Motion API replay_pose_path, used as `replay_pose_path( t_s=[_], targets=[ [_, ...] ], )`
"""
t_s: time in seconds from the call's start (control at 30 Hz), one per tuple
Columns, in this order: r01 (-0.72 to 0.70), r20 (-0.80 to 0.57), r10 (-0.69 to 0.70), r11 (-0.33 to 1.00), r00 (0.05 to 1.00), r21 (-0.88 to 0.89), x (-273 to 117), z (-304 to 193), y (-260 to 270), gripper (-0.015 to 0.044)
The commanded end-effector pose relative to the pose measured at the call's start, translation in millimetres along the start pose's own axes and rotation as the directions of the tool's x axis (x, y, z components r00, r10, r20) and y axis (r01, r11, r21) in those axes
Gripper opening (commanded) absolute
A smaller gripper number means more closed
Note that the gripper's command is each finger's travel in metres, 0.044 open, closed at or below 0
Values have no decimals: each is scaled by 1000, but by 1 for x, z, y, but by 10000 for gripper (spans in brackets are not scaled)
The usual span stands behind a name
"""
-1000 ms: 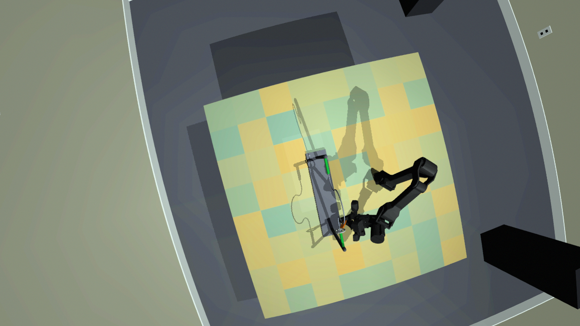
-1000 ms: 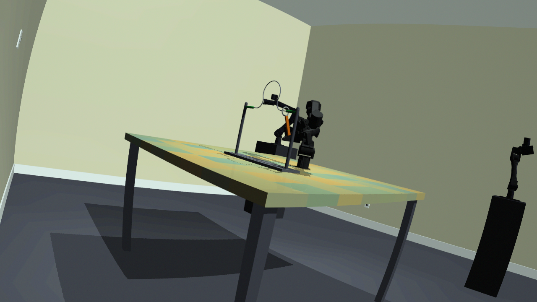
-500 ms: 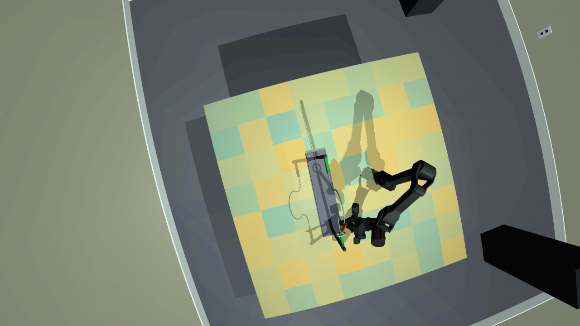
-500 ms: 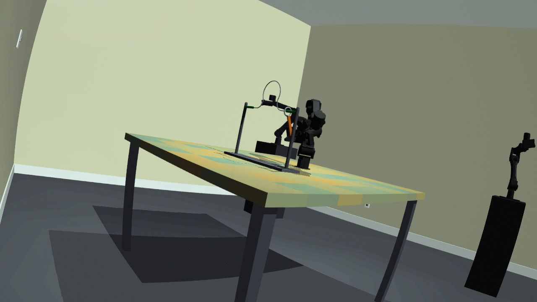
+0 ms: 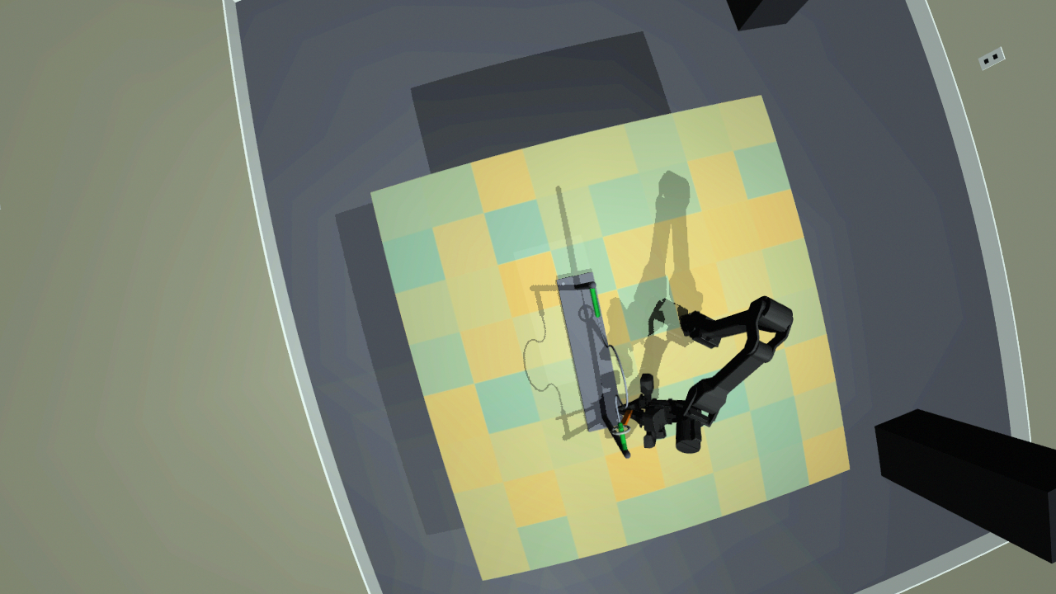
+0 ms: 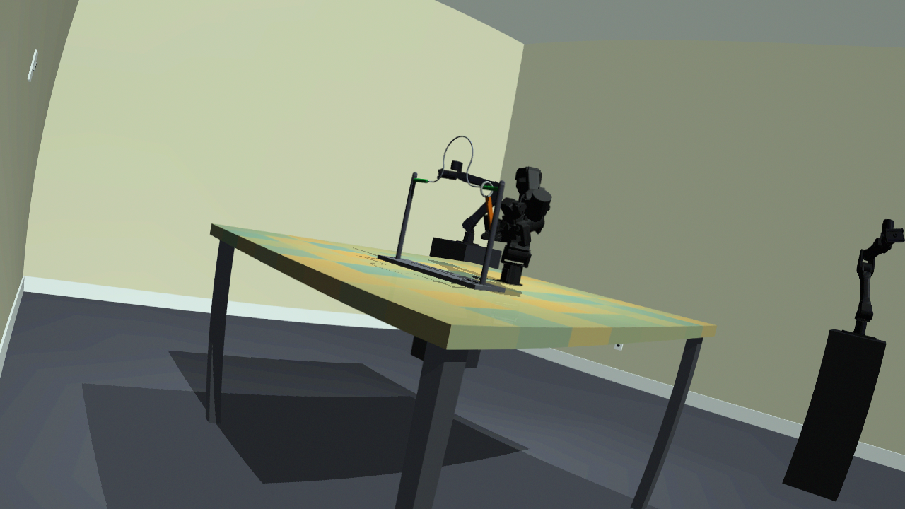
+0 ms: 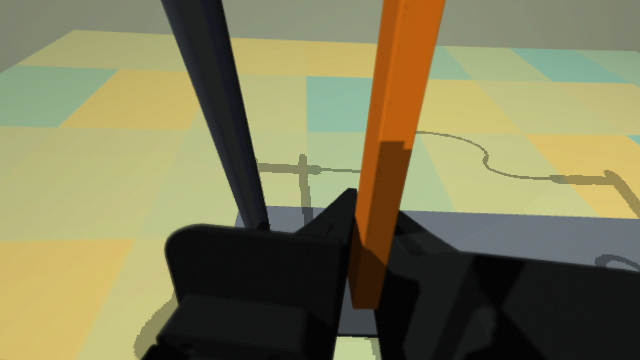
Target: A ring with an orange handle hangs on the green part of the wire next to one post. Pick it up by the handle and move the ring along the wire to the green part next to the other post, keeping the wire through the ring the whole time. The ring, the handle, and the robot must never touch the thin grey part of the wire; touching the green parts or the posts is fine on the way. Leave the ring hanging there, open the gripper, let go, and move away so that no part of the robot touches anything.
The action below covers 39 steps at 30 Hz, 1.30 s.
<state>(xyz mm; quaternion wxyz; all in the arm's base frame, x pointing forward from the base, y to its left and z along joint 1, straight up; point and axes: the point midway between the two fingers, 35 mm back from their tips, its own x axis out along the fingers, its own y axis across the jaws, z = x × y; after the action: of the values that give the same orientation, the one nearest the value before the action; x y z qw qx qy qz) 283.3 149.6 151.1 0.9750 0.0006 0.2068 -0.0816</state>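
from where i stand, the checkered table (image 5: 535,498) (image 6: 481,335) (image 7: 50,200) carries everything, and the black arm (image 5: 731,376) (image 6: 531,189) folds at its elbow, reaching in low from the side. its wrist sits beside the near post (image 5: 608,417) (image 6: 488,253) (image 7: 215,100), well away from the far post (image 5: 583,284) (image 6: 406,215). i judge this to be the finishing end, so the job now is settling, not travelling: ease along toward the near post until the hanging spot is safely on green, keep the hand level and unhurried, then lower until the load rests before letting go. backing off should run straight away from the frame — a sideways swing could drag the load onto the wire (image 5: 626,380), whose thin grey stretch begins close by.

the gripper (image 5: 627,410) (image 6: 488,233) (image 7: 359,198) is clamped on the lower end of the orange handle (image 5: 628,417) (image 6: 489,208) (image 7: 400,100), which stands nearly upright above the fingers with a slight lean. smallest of all, the ring (image 5: 615,431) (image 6: 481,188) is around the green part (image 5: 623,440) (image 6: 492,187) beside the near post, toward its inner end — whether it touches, i can't tell.
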Motion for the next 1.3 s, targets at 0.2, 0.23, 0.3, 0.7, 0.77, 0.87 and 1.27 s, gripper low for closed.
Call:
replay_pose_path(
  t_s=[0.2,0.23,0.3,0.7,0.77,0.87,1.27],
  targets=[
    [6,-1,-6,1000,1000,-1,3,-7,0,-150],
    [6,-1,-6,1000,1000,-1,3,-7,0,-150],
    [6,-1,-6,1000,1000,-1,3,-7,0,-150],
    [6,-1,-6,1000,1000,-1,3,-7,0,-150],
    [4,-2,-4,1000,1000,-5,3,-7,0,-97],
    [4,-2,-4,1000,1000,-5,3,-7,0,-19],
    [5,-10,-5,1000,1000,-2,-12,-8,2,160]
  ],
)
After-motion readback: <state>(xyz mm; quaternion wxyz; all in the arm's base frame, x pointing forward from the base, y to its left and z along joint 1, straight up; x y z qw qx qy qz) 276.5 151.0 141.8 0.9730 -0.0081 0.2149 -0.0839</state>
